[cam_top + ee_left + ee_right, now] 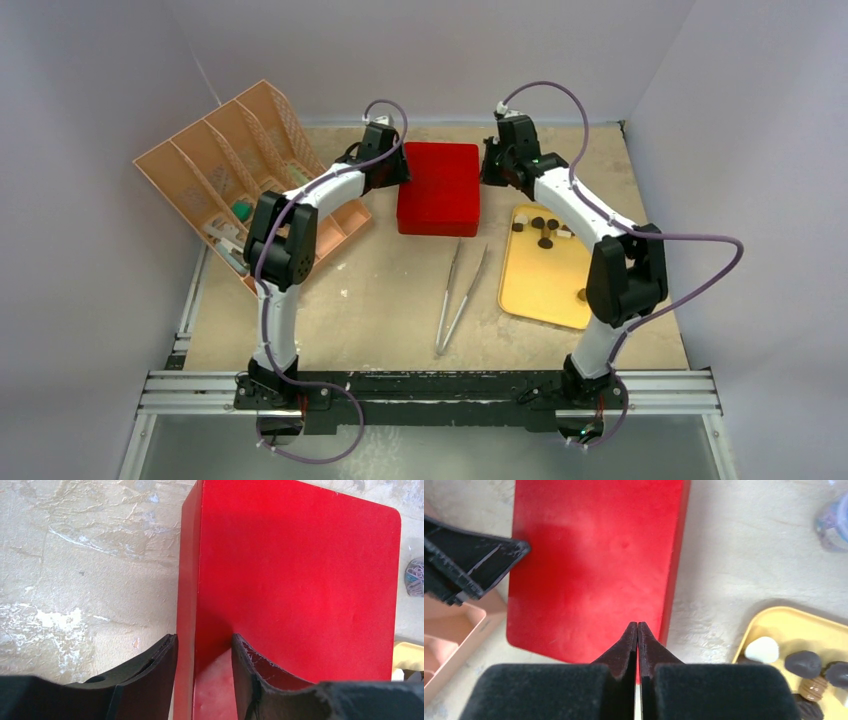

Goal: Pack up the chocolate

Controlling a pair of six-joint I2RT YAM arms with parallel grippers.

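Note:
Several pieces of chocolate (541, 226) lie at the far end of a yellow tray (545, 285). The right wrist view shows dark pieces (804, 663) and a white one (762, 650) on that tray (774, 621). A closed red box (438, 187) stands at the table's back middle. My left gripper (395, 165) is open; its jaws (202, 637) straddle the left edge of the box (300, 580), one finger outside the wall and one over the lid. My right gripper (492, 165) is shut and empty (638, 625), over the near right edge of the box (594, 565).
Metal tweezers (460, 295) lie on the table in front of the box. A peach slotted organizer (230, 160) with a few items stands tilted at the left. White walls close in the table on three sides.

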